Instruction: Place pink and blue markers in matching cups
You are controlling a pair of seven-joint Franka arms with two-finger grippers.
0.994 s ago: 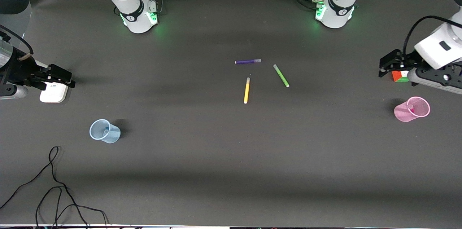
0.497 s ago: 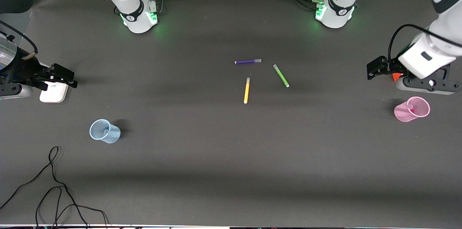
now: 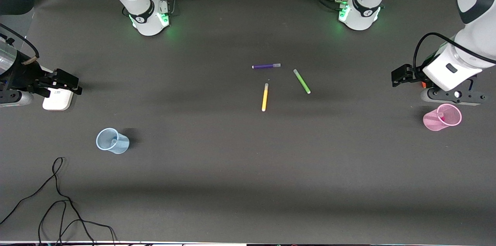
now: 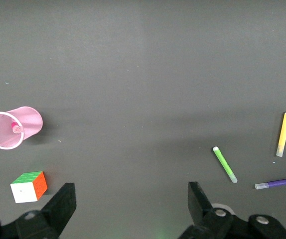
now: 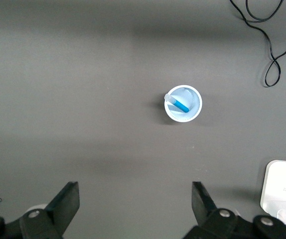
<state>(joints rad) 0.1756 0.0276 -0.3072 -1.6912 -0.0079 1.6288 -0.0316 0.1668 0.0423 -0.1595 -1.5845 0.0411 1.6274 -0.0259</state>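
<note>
The pale pink cup stands toward the left arm's end of the table, and the pink marker leans inside it; the left wrist view shows the same cup and marker. The pale blue cup stands toward the right arm's end with the blue marker in it. My left gripper hangs open and empty over the table beside the pink cup. My right gripper is open and empty over a white box, apart from the blue cup.
Purple, green and yellow markers lie mid-table. A colour cube sits by the pink cup, under the left arm. The white box lies beneath the right gripper. A black cable loops at the table's front corner.
The left arm has swung its gripper toward the table's middle, covering most of the colour cube. The right gripper has hardly shifted. Cups and markers have not moved.
</note>
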